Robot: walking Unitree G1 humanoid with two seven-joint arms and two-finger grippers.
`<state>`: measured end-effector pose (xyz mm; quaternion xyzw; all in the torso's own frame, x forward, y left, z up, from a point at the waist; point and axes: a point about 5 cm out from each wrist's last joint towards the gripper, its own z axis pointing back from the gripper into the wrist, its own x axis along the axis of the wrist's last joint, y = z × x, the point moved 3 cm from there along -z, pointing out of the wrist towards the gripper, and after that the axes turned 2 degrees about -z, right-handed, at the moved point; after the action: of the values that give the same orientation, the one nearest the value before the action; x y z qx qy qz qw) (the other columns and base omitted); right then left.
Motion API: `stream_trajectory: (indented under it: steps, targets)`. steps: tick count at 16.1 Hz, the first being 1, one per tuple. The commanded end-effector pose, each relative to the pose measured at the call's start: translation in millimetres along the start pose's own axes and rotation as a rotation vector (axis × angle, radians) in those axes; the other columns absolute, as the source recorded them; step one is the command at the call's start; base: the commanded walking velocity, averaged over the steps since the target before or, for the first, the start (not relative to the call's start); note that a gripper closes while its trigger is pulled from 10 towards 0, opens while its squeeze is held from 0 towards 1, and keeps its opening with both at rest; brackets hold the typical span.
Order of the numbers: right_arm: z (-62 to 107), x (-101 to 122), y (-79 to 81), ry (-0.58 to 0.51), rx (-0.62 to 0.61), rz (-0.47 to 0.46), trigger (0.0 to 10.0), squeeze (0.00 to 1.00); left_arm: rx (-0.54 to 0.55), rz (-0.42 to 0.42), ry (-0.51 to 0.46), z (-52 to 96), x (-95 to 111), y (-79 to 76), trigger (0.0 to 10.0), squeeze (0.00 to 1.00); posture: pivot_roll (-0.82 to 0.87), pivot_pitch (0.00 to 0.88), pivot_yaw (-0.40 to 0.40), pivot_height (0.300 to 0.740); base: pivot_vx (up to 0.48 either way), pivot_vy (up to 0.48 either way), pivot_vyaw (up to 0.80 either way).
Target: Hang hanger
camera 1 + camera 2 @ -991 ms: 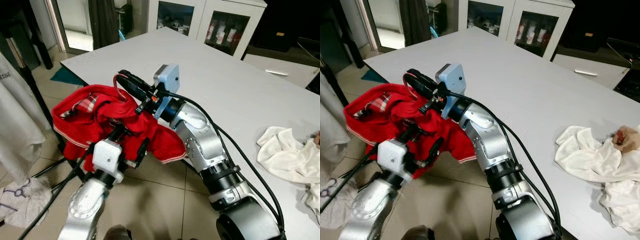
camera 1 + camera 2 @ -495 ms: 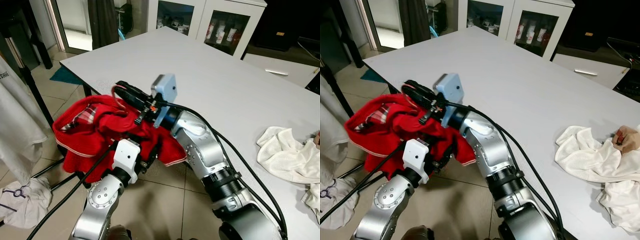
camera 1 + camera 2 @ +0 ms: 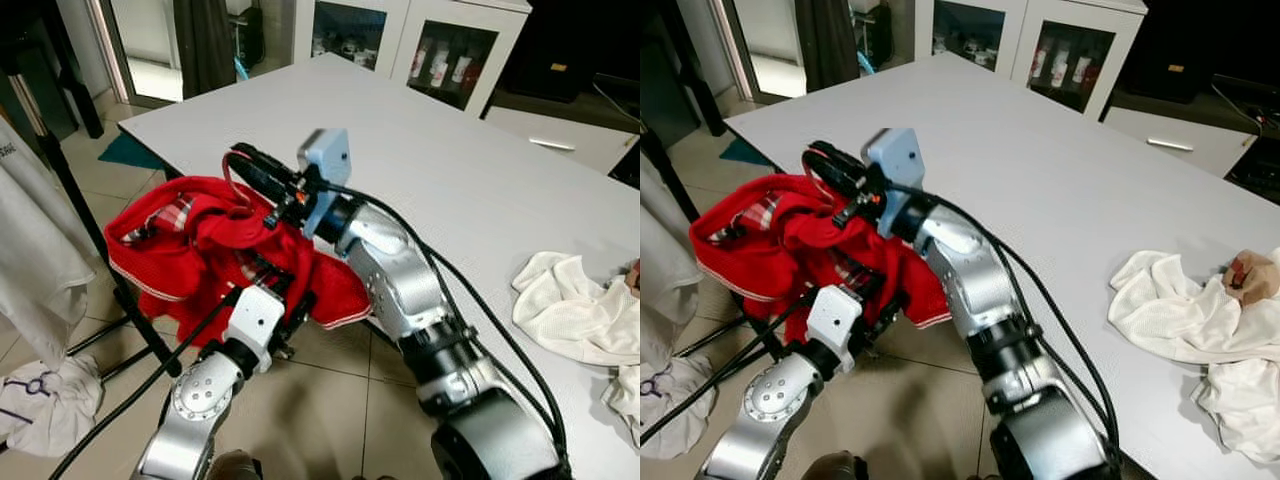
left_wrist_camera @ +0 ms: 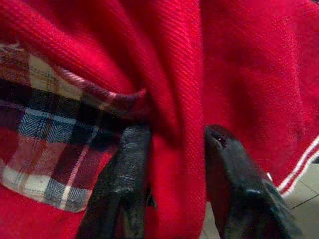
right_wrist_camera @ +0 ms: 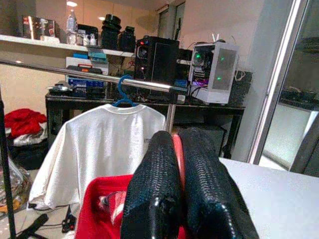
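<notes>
The right gripper (image 5: 175, 199) is clenched on the pink hanger hook (image 3: 231, 168) off the table's (image 3: 480, 180) near-left corner, and the left gripper (image 4: 174, 184) stands open around a fold of the red garment (image 3: 190, 250) beneath. This looks like the carrying step — next, I judge, the hook must be lifted over the rail (image 5: 89, 77).

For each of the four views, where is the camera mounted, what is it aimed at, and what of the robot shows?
Left eye: head, looking down at the table; both silver arms show.
Right eye: same scene, shifted; white cloth lies on the table.
Left wrist: along the left gripper, its fingers open around a fold of the red garment.
Right wrist: along the right gripper, clamped on the red hanger, facing the clothes rail.
Shared: the red garment.
</notes>
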<state>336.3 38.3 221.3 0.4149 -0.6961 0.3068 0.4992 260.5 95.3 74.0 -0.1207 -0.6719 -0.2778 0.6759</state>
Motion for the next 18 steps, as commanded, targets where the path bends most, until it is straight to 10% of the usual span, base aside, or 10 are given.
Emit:
stream_trajectory:
  steps: [1, 11, 14, 15, 16, 18]
  targets:
    - [-9.4, 26.9, 0.3, -0.105, 0.009, 0.041, 0.0, 0.00, -0.038, 0.013, 0.052, 1.8, -11.7, -10.5, 0.0, 0.00, 0.18, 0.025, -0.083, 0.740, 0.000, 0.000, 0.00]
    - [-23.1, 50.5, -15.5, -0.163, -0.046, 0.065, 0.0, 0.00, -0.121, -0.083, 0.180, 13.2, -43.7, -23.7, 0.0, 0.00, 0.17, 0.026, -0.078, 0.740, 0.000, 0.000, 0.00]
    - [-23.2, 46.9, -11.2, -0.157, -0.017, 0.048, 0.0, 0.00, 0.116, -0.035, 0.142, 8.2, -37.0, 6.3, 0.0, 0.00, 0.18, 0.024, -0.080, 0.740, 0.000, 0.000, 0.00]
    - [-21.1, 41.0, -6.7, -0.146, 0.010, 0.045, 0.0, 0.00, 0.207, -0.009, 0.082, 8.6, -26.6, 20.4, 6.4, 0.00, 0.18, 0.024, -0.080, 0.740, 0.000, 0.000, 0.00]
    - [-18.8, 36.4, -4.5, -0.135, 0.027, 0.046, 0.0, 0.00, 0.174, 0.018, -0.014, 10.6, -9.0, 19.9, 10.0, 0.00, 0.18, 0.024, -0.080, 0.740, 0.000, 0.000, 0.00]
    - [-14.5, 29.0, -2.4, -0.105, 0.058, 0.077, 0.0, 0.00, 0.015, 0.025, -0.129, 20.8, 23.1, 10.0, 10.0, 0.00, 0.19, 0.025, -0.084, 0.740, 0.000, 0.000, 0.00]
